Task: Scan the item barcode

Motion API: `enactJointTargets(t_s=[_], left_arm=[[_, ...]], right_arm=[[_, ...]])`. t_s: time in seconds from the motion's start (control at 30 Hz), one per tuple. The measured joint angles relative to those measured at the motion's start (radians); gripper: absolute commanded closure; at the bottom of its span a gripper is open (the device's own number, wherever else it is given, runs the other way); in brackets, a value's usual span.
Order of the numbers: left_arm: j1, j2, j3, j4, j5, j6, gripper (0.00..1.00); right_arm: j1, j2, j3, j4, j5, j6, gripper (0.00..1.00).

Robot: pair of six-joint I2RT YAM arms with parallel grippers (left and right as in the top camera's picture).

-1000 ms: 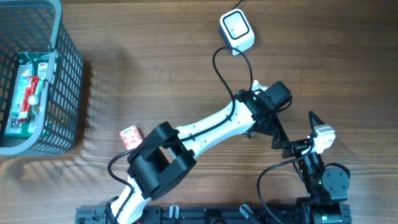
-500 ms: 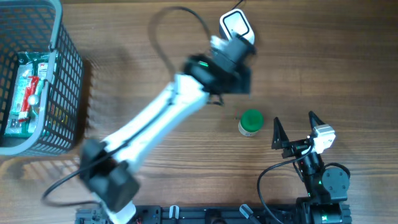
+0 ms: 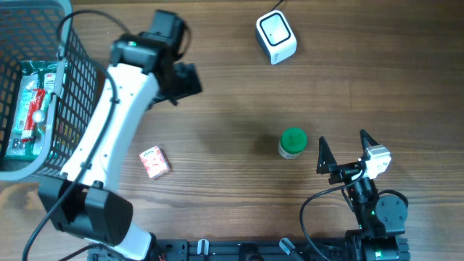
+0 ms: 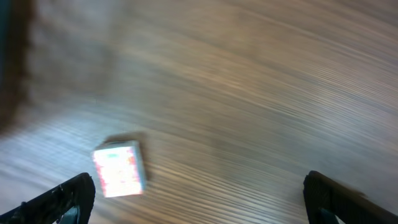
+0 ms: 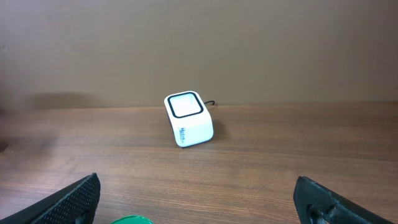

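Brown wood-grain table (image 3: 232, 87), plain tan wall (image 5: 249, 50) behind white scanner (image 5: 188, 118)

A shop-checkout setup is seen: a barcode scanner (image 3: 276, 38) (white, corded) and a plastic basket (image 3: 81, 101) are set on a desk (image 3: 232, 94).

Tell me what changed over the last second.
The left end effector, now open and empty, swung from beside the right end effector past the scanner to beside the basket, uncovering the green-capped bottle. Right end effector, scanner, pink box and basket stayed put.
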Motion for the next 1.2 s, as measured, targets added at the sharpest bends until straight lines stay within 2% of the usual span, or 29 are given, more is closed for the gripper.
enactJointTargets(t_s=[0.33,0.5,0.8,1.0,1.1,1.2], left_arm=[[0.167,0.000,-0.127,0.027,-0.001,0.010,0.05],[0.192,-0.018,-0.235,0.119,-0.009,0.011,0.06],[0.192,-0.278,-0.398,0.229,-0.009,0.011,0.05],[0.206,-0.331,-0.513,0.313,-0.011,0.004,0.05],[0.242,-0.329,-0.581,0.341,-0.011,-0.011,0.13],[0.282,-0.329,-0.636,0.364,-0.010,-0.027,0.30]], right_arm=[[0.000,0.000,0.000,0.000,0.000,0.000,0.00],[0.000,0.000,0.000,0.000,0.000,0.000,0.00],[0.000,0.000,0.000,0.000,0.000,0.000,0.00],[0.000,0.000,0.000,0.000,0.000,0.000,0.00],[0.000,0.000,0.000,0.000,0.000,0.000,0.00],[0.000,0.000,0.000,0.000,0.000,0.000,0.00]])
